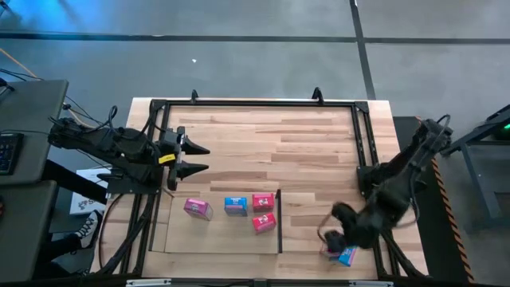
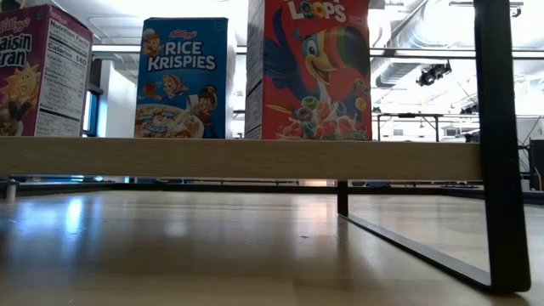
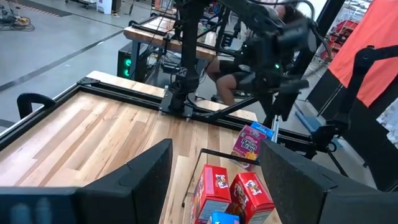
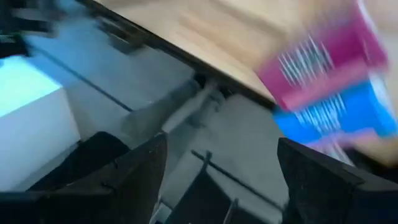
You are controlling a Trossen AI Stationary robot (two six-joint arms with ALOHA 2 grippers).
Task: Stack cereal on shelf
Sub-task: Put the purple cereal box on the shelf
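Right tool [image 1: 341,243] wide over pink and blue cereal boxes [image 1: 343,253], left tool [image 1: 199,158] wide, shelf boxes [image 1: 263,202] upright

A grey concrete floor [image 1: 263,64] fills the upper part of the high view, crossed by dark seams, with a blue glow [image 1: 32,14] in the upper left corner. In the low view, silver ceiling ducts [image 2: 416,34] run across the upper right, and bright windows [image 2: 92,115] light the left side.
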